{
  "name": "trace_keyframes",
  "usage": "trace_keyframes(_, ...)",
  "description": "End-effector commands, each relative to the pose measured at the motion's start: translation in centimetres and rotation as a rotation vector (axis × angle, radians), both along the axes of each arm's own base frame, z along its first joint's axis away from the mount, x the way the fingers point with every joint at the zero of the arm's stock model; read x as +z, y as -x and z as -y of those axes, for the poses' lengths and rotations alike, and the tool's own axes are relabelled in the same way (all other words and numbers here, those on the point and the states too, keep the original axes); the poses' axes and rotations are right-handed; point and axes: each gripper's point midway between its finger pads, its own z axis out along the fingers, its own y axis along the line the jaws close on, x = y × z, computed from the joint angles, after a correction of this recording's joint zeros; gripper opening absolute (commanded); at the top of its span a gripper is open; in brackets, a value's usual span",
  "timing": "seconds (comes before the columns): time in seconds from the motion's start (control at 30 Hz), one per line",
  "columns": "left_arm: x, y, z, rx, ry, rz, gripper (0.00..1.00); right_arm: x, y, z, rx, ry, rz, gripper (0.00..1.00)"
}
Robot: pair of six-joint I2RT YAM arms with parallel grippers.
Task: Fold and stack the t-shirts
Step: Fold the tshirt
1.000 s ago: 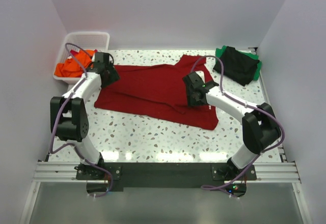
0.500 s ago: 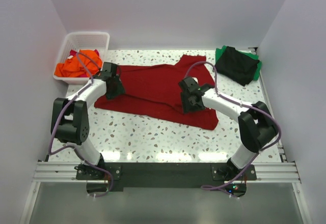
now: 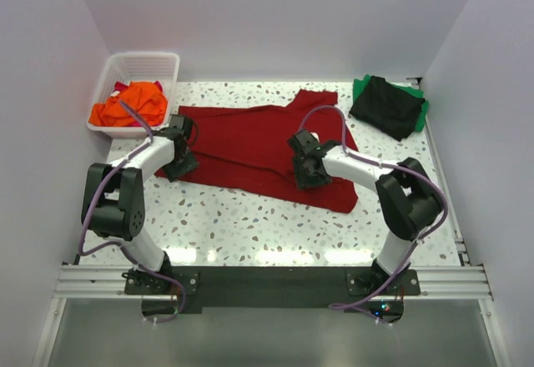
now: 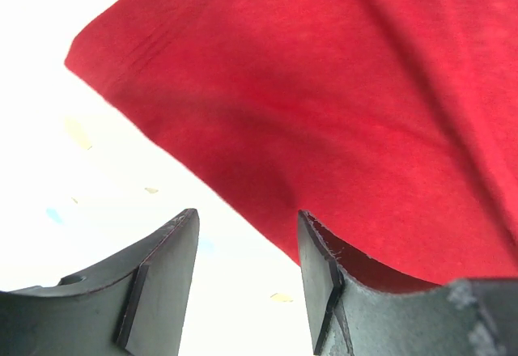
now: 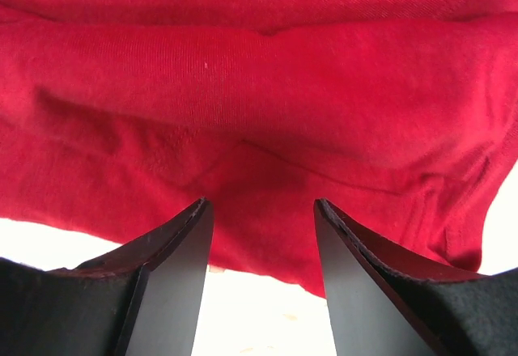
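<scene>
**While Poised Open and Empty: Near Side Already Folded Over**

Though set low at the cloth, grips nothing on either side. At the left gripper [image 4: 247, 235]: jaws parted, nothing between them, straddling the near hem of the dark red t-shirt [image 4: 324, 89], with bare table [image 4: 89, 170] just to the left of the fingers. At the right gripper [image 5: 263, 218]: likewise parted and empty, poised over a rumpled near edge of the same shirt, red cloth all across the view ahead.

Between the two grippers and beyond them: that one shirt with its near side folded over, a sleeve still out at the far right.

Farther off, beyond and to the left of the left gripper: a white basket [image 3: 163, 60] with an orange t-shirt [image 3: 125, 110] heaped in it, unfolded. Beyond and to the right of the right gripper: a black t-shirt [image 3: 385, 104] lying on a green t-shirt [image 3: 423, 115], apparently folded and stacked.

Judged as early going: two seemingly done, one partly folded and awaiting its next fold, at least one more to fetch from the basket.
</scene>
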Motion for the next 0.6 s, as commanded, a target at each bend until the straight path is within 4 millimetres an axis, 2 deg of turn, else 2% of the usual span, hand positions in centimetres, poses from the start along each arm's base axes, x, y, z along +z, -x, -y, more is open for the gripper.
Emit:
trace_keyframes(0.0, 0.4, 0.7, -1.0, 0.088, -0.044, 0.000, 0.56, -0.7, -1.6, -0.9, 0.007, -0.001, 0.034, 0.56)
trace_keyframes(0.23, -0.5, 1.2, -1.0, 0.106, -0.046, -0.033, 0.57, -1.4, -4.5, -1.7, -0.007, 0.023, 0.089, 0.55)
trace_keyframes(0.33, -0.6, 1.2, -1.1, 0.108, -0.049, -0.036, 0.57, -0.4, -6.2, -2.5, -0.004, 0.018, 0.128, 0.55)
trace_keyframes(0.43, -0.5, 1.1, -1.1, 0.104, -0.053, -0.036, 0.57, 0.1, -7.1, -2.9, 0.004, 0.021, 0.142, 0.54)
trace_keyframes(0.57, -0.4, 1.0, -1.2, 0.102, -0.058, -0.040, 0.57, 0.9, -6.8, -2.9, 0.006, 0.010, 0.148, 0.52)
